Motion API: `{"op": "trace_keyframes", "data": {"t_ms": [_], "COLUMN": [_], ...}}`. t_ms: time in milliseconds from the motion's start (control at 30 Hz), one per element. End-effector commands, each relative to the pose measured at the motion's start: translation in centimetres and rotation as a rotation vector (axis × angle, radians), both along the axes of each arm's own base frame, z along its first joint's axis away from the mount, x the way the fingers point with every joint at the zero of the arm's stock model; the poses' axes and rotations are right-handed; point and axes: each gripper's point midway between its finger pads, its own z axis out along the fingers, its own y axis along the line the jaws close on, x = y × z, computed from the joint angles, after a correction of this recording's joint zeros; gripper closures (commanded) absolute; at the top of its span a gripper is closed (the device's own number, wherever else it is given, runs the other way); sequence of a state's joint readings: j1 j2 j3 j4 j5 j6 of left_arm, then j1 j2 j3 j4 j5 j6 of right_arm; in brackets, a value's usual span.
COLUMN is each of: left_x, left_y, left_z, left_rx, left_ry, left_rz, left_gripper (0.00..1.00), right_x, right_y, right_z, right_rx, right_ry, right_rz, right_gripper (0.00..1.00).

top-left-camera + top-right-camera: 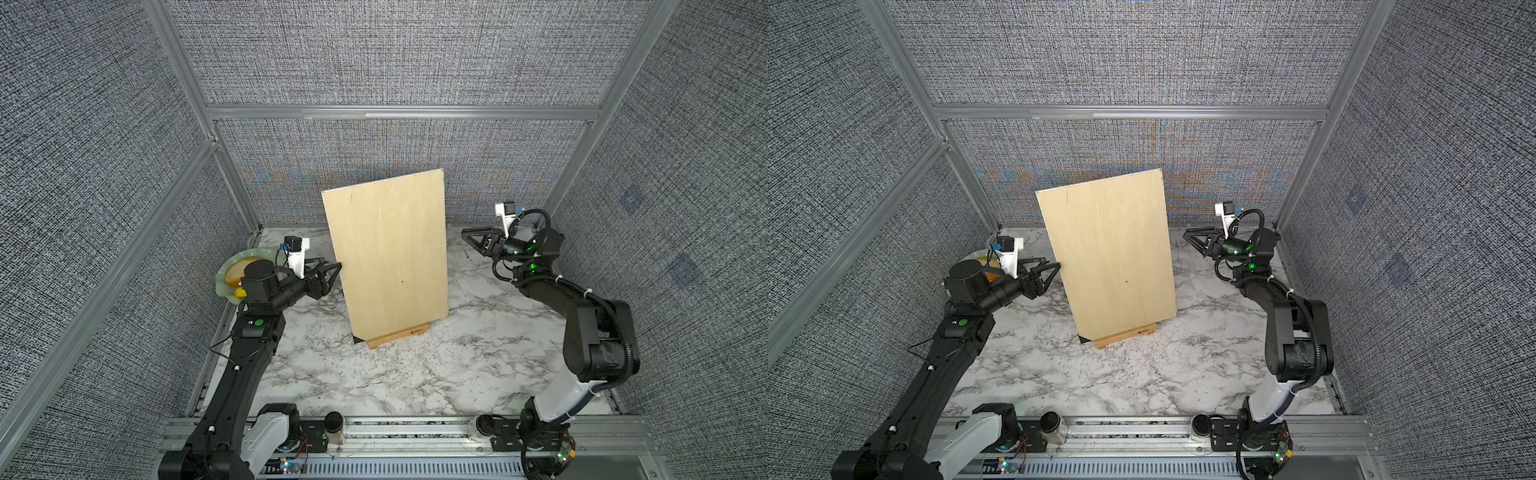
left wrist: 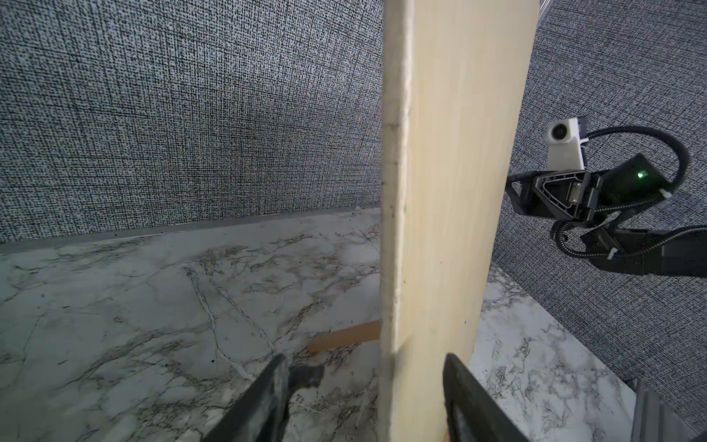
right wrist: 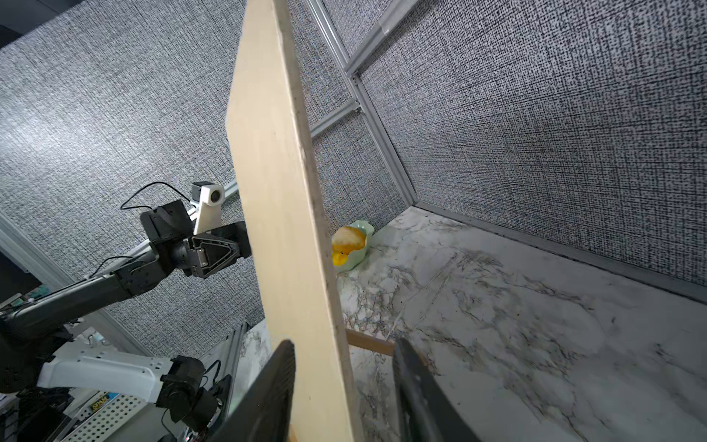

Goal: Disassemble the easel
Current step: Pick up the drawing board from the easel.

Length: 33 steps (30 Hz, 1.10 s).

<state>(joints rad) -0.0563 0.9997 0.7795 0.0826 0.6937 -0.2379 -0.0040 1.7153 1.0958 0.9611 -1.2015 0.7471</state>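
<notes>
We see the plywood board [image 1: 386, 253] dominating the marble tabletop [image 1: 415, 374]. It stands on edge on the easel [image 1: 399, 335], leans back, and hides nearly all of the frame. We judge that the board must come off before any disassembly, which would explain the arms flanking it.

The left gripper [image 1: 336, 267] has its jaws apart astride the board's left edge. One finger [image 2: 463, 386] lies close to the face and the other is clear, so nothing is clamped. The right gripper [image 1: 466, 234], jaws also parted, hangs just beside the right edge, lined up with it and empty.

The easel sits near the table's middle. Both top views show only its orange-tan bottom ledge [image 1: 1127, 335] with a small dark logo [image 1: 415, 331]. A strip of rear leg [image 2: 344, 340] shows behind the board.
</notes>
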Motion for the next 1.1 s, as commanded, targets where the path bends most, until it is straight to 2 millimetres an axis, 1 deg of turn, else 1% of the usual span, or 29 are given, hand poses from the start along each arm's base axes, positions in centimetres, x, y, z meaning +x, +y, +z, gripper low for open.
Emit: {"op": "trace_keyframes", "data": {"t_ms": [0,67,233,400,600,867,1067], "left_x": [0.0,0.0,-0.2,-0.2,0.2,0.6,0.6], "left_y": [-0.4,-0.5,-0.8,-0.9,-1.0,-1.4,-1.8], "left_z": [1.0,1.2,1.2,1.2,0.7,0.9,0.7], "left_rx": [-0.011,-0.012,-0.004,-0.001,0.000,-0.018,-0.021], "left_ry": [-0.047,-0.052,-0.056,-0.059,-0.047,-0.053,-0.052], "left_rz": [-0.033,-0.046,-0.069,-0.084,-0.095,-0.137,-0.170], "left_gripper": [0.36,0.36,0.35,0.35,0.38,0.45,0.48], "right_x": [0.5,0.3,-0.6,-1.3,-1.9,-1.1,-0.8], "right_y": [1.0,1.8,3.1,3.8,4.2,4.3,4.5], "right_z": [-3.8,-4.2,-3.8,-3.9,-3.8,-4.4,-4.2], "right_rx": [-0.158,-0.217,-0.202,-0.189,-0.186,-0.184,-0.172], "right_ry": [0.067,0.059,0.049,0.045,0.033,0.051,0.047], "right_rz": [-0.006,0.012,0.103,0.161,0.187,0.186,0.214], "right_gripper": [0.54,0.52,0.52,0.51,0.52,0.52,0.52]}}
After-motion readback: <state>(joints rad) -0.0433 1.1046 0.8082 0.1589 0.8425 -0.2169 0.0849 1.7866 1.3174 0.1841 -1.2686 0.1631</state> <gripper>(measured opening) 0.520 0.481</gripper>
